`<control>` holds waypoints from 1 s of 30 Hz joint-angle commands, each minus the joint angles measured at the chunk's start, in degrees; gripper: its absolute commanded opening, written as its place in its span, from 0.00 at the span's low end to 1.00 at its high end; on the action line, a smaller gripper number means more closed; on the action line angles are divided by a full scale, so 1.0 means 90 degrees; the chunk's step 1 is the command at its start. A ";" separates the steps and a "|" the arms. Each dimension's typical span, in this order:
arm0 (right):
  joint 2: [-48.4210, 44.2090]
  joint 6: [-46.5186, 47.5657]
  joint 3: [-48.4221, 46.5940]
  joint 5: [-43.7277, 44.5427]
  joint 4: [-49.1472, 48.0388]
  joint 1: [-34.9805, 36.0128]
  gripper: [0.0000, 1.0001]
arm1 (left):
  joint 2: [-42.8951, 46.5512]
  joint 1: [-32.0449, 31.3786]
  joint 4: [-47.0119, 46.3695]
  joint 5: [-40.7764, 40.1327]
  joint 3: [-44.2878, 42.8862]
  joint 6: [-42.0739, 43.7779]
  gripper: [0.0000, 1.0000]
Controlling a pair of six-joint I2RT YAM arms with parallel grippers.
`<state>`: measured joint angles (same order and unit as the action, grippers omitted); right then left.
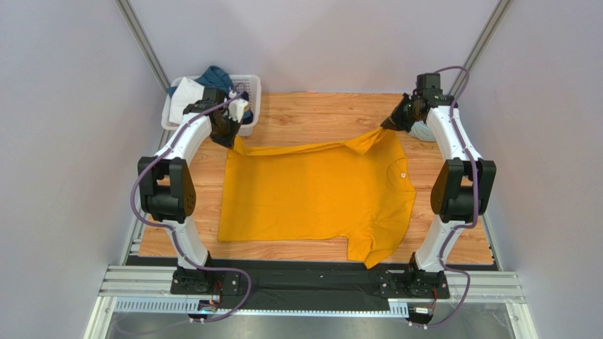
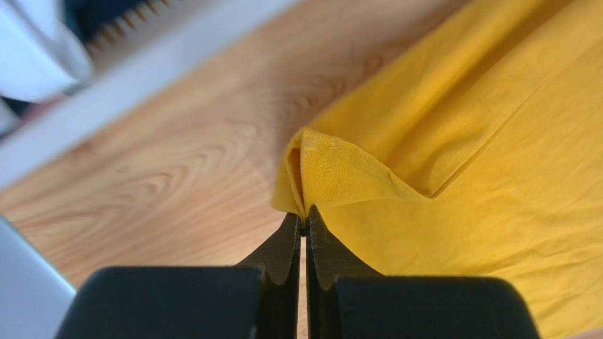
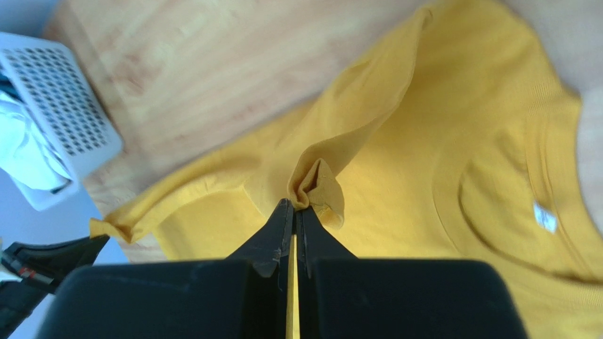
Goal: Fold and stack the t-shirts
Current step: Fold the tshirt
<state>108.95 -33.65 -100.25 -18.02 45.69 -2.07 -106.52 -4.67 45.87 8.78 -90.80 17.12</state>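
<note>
Pale walls enclose a wooden tabletop, across whose middle a yellow shirt is spread mostly flat, collar toward the right. Its far left corner is pinched in the clenched left hand, just beside a white basket at the far left. A far fold near the shoulder is clamped in the right hand and raised off the wood. A white garment and a teal garment are heaped in the basket.
</note>
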 commanded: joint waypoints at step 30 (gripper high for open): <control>-0.2446 0.0145 0.3561 0.0968 0.0538 0.0502 0.45 | 0.1064 0.0069 -0.0672 -0.0115 0.2531 0.0538 0.51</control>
<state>89.19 -32.69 -65.10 -9.74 50.57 1.50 -99.63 -4.45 41.04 9.10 -68.05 20.10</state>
